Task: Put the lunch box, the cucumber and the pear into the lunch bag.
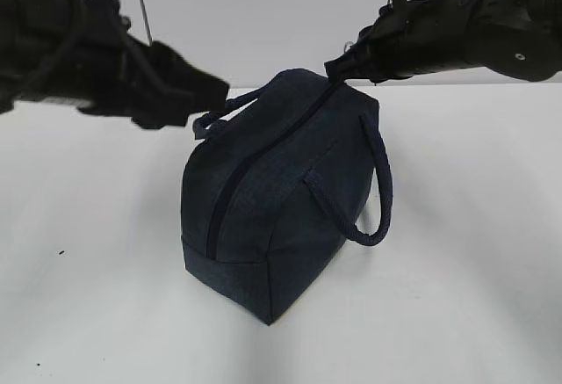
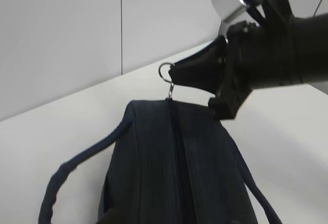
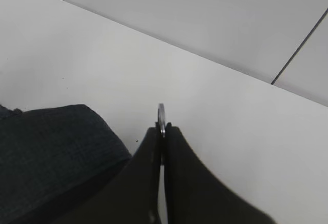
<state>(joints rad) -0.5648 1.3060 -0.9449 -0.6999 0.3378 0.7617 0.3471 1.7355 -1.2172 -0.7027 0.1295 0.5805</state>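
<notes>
The dark navy lunch bag [image 1: 263, 208] stands on the white table, its zipper [image 1: 255, 155] closed along the top. My right gripper [image 1: 338, 68] is shut on the metal ring pull [image 3: 161, 116] at the bag's far end; the ring [image 2: 165, 73] also shows in the left wrist view, pinched by that gripper [image 2: 174, 75]. My left gripper [image 1: 215, 94] is in the air, short of the bag; its jaws do not show clearly. The lunch box, the cucumber and the pear are out of view.
The white table [image 1: 457, 296] surrounds the bag. The bag's other loop handle [image 1: 378, 199] hangs down its right side. A grey panelled wall [image 3: 205, 19] rises behind the table. The left arm's black body [image 1: 79, 50] hovers at the upper left.
</notes>
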